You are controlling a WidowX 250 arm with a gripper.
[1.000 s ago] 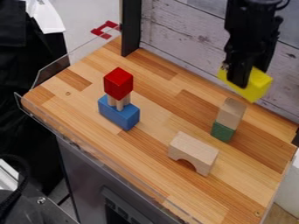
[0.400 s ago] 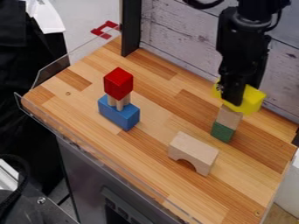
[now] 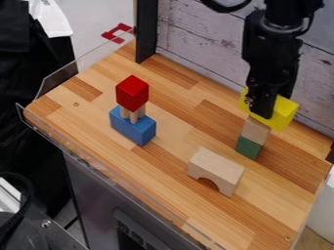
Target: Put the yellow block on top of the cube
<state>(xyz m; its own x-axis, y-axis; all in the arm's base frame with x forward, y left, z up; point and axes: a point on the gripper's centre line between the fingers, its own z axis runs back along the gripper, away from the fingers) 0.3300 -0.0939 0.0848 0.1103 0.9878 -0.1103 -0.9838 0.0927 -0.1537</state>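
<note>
Toward the wall edge of the worktop, the hand grasps the yellow block, seemingly to cap the pale wooden block.

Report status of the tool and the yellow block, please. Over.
Tool gripping yellow block. Held over wooden block, which stands on green block; contact unclear. No obstruction seen.

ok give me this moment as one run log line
gripper: holding yellow rectangular block | position: over pale wooden block stacked on green cube-like block | contact: unclear | release: not yet
</note>
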